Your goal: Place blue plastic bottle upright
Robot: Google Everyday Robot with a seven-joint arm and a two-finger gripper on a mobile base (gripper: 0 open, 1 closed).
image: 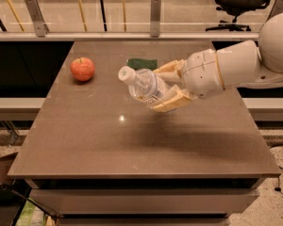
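Observation:
The blue plastic bottle is clear and bluish with a white cap pointing up and to the left. It is held tilted in the air above the middle of the brown table. My gripper comes in from the right on a white arm and is shut on the bottle's body, with one tan finger above it and another finger below it. The lower part of the bottle is hidden between the fingers.
A red apple sits at the table's back left. A green sponge lies at the back middle, just behind the bottle. A railing with glass runs behind the table. An office chair stands far back right.

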